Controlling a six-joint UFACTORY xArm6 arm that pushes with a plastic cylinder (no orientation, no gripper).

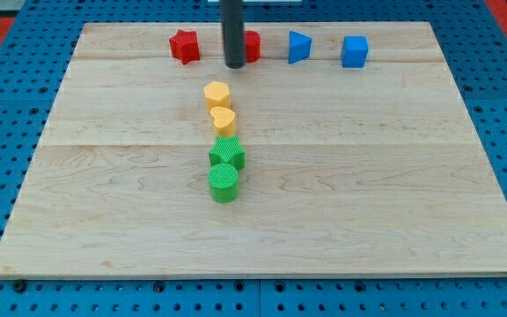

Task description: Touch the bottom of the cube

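The blue cube sits near the view's top right of the wooden board. My tip is at the view's top centre, well to the left of the cube. It stands just in front of a red block, which the rod partly hides. A blue wedge-like block lies between the tip and the cube. A red star is left of the tip.
A column of blocks runs down the board's middle: a yellow hexagon, a yellow heart, a green star and a green cylinder. A blue pegboard surrounds the board.
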